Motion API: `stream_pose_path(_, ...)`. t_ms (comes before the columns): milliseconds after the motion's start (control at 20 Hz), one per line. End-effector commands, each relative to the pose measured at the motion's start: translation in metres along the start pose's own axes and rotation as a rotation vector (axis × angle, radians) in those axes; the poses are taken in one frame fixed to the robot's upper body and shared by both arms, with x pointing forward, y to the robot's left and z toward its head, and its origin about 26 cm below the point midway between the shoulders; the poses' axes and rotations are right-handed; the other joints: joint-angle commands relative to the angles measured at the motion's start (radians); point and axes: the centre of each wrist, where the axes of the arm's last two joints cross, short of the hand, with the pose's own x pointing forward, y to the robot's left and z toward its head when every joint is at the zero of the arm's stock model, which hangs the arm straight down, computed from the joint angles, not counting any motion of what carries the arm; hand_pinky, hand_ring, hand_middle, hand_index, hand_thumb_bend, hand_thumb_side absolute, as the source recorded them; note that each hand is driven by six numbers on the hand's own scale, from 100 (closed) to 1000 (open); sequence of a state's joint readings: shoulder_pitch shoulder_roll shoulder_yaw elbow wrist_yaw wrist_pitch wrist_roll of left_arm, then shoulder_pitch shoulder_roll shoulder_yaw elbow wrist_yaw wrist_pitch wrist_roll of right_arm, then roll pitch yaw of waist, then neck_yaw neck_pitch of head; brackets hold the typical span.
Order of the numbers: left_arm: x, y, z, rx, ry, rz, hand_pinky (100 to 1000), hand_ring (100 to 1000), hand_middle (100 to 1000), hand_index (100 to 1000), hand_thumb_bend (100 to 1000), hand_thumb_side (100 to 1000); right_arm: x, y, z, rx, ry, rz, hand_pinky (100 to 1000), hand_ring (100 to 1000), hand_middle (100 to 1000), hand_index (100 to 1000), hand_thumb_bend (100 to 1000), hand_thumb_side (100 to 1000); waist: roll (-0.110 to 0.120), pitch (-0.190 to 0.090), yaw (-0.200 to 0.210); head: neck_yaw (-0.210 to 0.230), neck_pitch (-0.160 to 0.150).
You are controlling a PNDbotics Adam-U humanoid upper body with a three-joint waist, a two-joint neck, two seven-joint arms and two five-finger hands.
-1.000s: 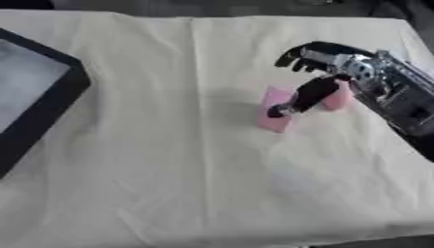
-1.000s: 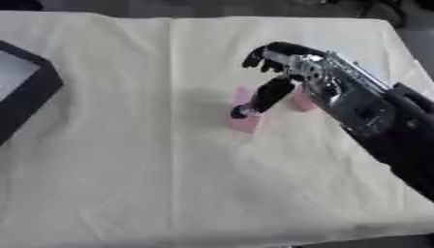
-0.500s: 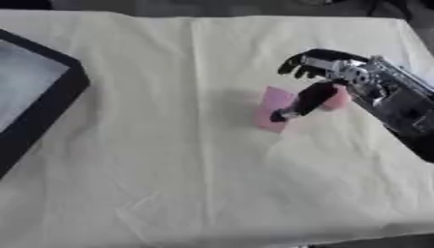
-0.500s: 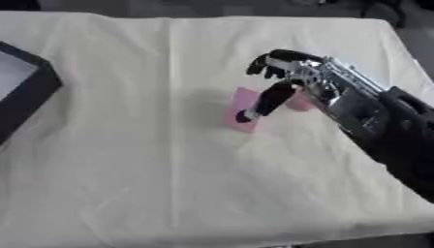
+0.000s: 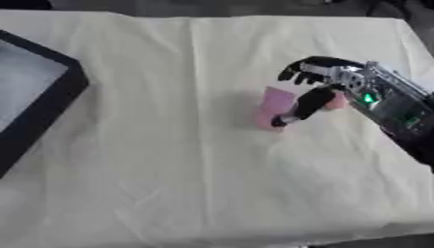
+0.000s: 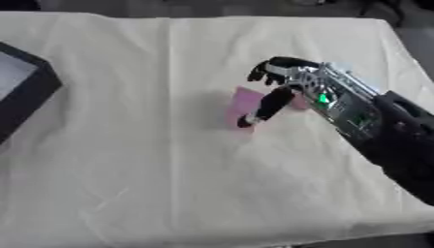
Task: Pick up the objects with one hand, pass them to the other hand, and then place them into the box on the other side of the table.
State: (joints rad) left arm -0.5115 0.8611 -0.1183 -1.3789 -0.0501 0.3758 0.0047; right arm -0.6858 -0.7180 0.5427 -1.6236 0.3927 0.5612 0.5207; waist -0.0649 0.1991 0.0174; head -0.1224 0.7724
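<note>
While the pink block (image 5: 274, 107) rests on the cream cloth (image 5: 169, 160) over the desk, well right of the black box (image 5: 51, 104), the right hand (image 5: 326, 82) reaches it from the right. Its thumb lies across the block's front and its curled fingers arch over the top, not clearly closed on it. Small, pale pink and flat-sided, the block stands tilted.
</note>
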Motion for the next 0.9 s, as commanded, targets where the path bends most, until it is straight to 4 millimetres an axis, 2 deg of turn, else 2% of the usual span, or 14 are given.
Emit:
stream_pose_path(50, 0.0061, 0.0160, 0.0009, 0.039, -0.019, -0.006, 817, 724, 717, 772, 435, 616, -0.0046, -0.0076, 0.0021, -0.019, 0.022, 0.013, 895, 882, 873, 870, 675, 306, 0.015, 0.000, 0.002, -0.003, -0.002)
stream_pose_path(900, 0.0063, 0.0145, 0.0013, 0.041, -0.024, 0.005, 818, 722, 715, 766, 429, 617, -0.0115, 0.0002, -0.0069, 0.008, 0.057, 0.006, 892, 875, 849, 847, 669, 312, 0.021, 0.005, 0.008, -0.013, -0.002)
